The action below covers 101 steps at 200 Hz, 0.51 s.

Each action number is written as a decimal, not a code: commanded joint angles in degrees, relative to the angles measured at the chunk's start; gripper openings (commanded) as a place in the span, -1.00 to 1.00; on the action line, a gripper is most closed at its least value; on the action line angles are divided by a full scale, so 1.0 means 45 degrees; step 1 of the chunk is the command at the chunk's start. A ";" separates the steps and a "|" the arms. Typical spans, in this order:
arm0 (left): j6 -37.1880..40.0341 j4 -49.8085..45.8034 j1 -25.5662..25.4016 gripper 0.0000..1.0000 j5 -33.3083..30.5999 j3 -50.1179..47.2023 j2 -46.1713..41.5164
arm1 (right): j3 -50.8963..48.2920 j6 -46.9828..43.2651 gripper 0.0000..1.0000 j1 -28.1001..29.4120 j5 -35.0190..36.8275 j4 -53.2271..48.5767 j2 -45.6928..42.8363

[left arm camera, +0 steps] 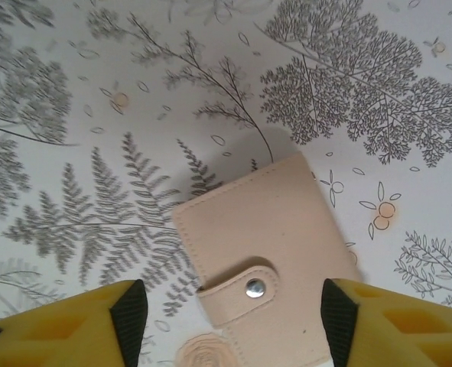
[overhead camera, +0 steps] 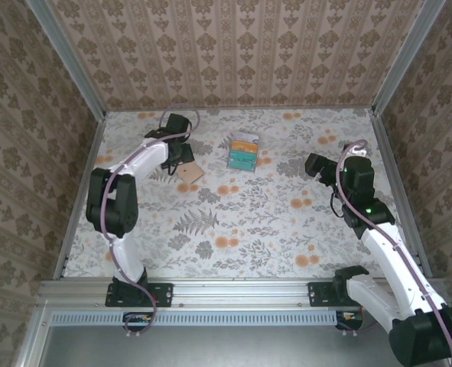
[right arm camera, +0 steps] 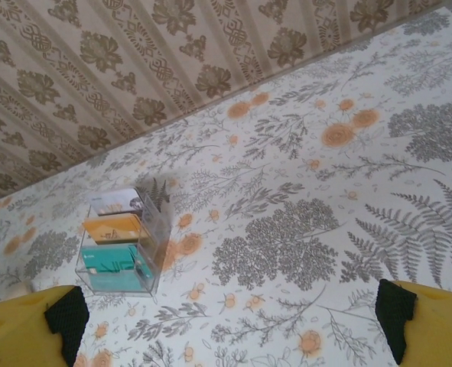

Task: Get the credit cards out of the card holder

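The card holder (left arm camera: 271, 237) lies flat and closed on the floral table, tan face up, its strap snapped with a metal stud. My left gripper (left arm camera: 233, 321) straddles it from above. The left pad (left arm camera: 130, 317) stands clear of the holder's edge, and the right pad (left arm camera: 336, 317) is at its right edge. From above, the card holder (overhead camera: 189, 172) pokes out under the left gripper (overhead camera: 178, 157). Teal (right arm camera: 107, 260), orange (right arm camera: 111, 228) and pale (right arm camera: 115, 202) credit cards stand in a clear box (right arm camera: 155, 229). My right gripper (right arm camera: 229, 321) is open over bare table.
The clear box (overhead camera: 243, 151) sits at the table's back middle, between the two arms. The right gripper (overhead camera: 315, 164) hovers at the right side. Patterned walls close in the table at the back and on both sides.
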 commanded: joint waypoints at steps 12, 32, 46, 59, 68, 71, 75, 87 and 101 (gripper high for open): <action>-0.0403 -0.1694 -0.0373 0.13 -0.0449 0.1340 0.1046 | 0.0174 -0.0049 0.99 0.0246 0.0621 -0.0939 -0.0575; -0.0642 -0.2148 -0.0408 0.12 -0.0577 0.1621 0.1522 | 0.0088 -0.0028 0.99 0.0285 0.0629 -0.1009 -0.0738; -0.0602 -0.2138 -0.0407 0.11 -0.0624 0.1718 0.1737 | -0.0018 0.0061 0.99 0.0323 0.0604 -0.0893 -0.0880; -0.0604 -0.2132 -0.0407 0.10 -0.0593 0.1877 0.1970 | -0.0146 0.0058 0.99 0.0352 0.0566 -0.0762 -0.0966; -0.0619 -0.2087 -0.0407 0.07 -0.0535 0.1981 0.2120 | -0.0139 0.0060 0.99 0.0373 0.0561 -0.0766 -0.0935; -0.0640 -0.2105 -0.0408 0.06 -0.0534 0.2028 0.2178 | -0.0134 0.0058 0.99 0.0399 0.0565 -0.0790 -0.0916; -0.0671 -0.2138 -0.0408 0.04 -0.0534 0.2092 0.2240 | -0.0120 0.0067 0.99 0.0400 0.0551 -0.0813 -0.0913; -0.0742 -0.2269 -0.0408 0.00 -0.0540 0.2243 0.2451 | -0.0081 0.0089 0.99 0.0439 0.0550 -0.0863 -0.0846; -0.0816 -0.2425 -0.0408 -0.01 -0.0587 0.2246 0.2624 | -0.0085 0.0162 0.99 0.0504 0.0558 -0.0875 -0.0803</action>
